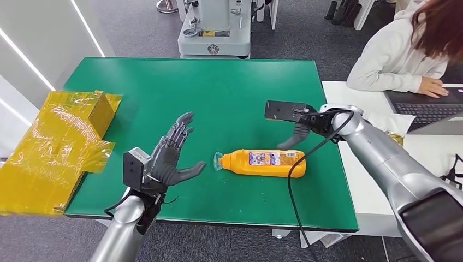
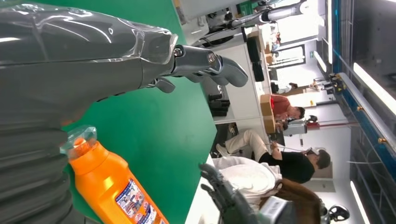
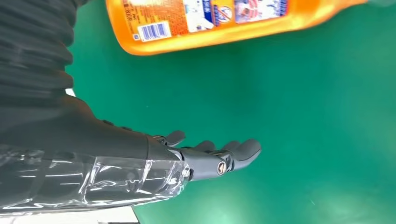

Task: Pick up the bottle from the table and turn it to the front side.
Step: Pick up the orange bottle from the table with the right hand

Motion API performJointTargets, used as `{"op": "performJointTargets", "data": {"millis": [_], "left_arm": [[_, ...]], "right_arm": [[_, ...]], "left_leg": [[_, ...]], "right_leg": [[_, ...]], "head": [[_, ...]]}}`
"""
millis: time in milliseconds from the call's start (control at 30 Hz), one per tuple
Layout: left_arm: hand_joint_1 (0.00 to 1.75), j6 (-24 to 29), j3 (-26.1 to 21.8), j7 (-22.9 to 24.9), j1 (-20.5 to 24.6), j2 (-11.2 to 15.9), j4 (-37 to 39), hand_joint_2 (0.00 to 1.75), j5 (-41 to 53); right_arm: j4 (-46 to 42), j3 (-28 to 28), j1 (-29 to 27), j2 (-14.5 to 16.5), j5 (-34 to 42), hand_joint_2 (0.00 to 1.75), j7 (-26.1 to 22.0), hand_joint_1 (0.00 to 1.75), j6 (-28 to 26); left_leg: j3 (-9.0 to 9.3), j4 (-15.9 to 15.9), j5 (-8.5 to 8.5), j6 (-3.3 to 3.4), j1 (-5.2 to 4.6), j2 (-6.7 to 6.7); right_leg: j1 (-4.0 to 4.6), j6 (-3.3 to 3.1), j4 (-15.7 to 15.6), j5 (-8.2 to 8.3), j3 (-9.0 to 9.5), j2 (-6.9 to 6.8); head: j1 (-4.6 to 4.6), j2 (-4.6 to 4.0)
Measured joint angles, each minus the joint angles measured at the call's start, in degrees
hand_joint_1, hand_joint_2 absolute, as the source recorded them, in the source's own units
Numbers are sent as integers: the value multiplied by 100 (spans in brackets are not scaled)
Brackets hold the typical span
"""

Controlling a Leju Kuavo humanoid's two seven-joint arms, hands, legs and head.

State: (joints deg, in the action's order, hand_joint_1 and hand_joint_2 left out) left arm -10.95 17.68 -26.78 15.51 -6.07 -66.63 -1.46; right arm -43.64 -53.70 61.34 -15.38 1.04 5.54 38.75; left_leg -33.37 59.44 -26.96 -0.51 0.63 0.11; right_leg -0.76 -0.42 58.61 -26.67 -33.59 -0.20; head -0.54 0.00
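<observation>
On the green table [image 1: 164, 87], flanked by a yellow taped box [image 1: 60, 142] and a seated person [image 1: 404, 54], an orange labelled bottle [image 1: 265, 162] is seen lying flat between the empty, spread left hand [image 1: 169, 155] and right hand [image 1: 295, 136], its barcode shown from the right wrist.

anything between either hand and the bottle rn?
Nothing visible. The orange bottle lies on its side on the green table, with bare table between it and each hand. The left hand is open beside its cap end; the right hand is open just behind it.
</observation>
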Motion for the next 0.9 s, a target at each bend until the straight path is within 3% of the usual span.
{"op": "performJointTargets", "data": {"millis": [567, 900], "left_arm": [[0, -64, 0, -26, 200, 25, 246, 175, -45], [0, -39, 0, -49, 188, 28, 315, 175, -77]], "right_arm": [[237, -1259, -254, -200, 341, 175, -408, 0, -240], [329, -1688, -427, -291, 289, 175, -495, 0, -282]], "left_leg": [[0, 0, 0, 0, 0, -1], [-2, -1, 0, 0, 0, -4]], "right_leg": [[0, 0, 0, 0, -2, 0], [0, 1, 0, 0, -1, -2]], "head": [[-1, 0], [0, 0]]}}
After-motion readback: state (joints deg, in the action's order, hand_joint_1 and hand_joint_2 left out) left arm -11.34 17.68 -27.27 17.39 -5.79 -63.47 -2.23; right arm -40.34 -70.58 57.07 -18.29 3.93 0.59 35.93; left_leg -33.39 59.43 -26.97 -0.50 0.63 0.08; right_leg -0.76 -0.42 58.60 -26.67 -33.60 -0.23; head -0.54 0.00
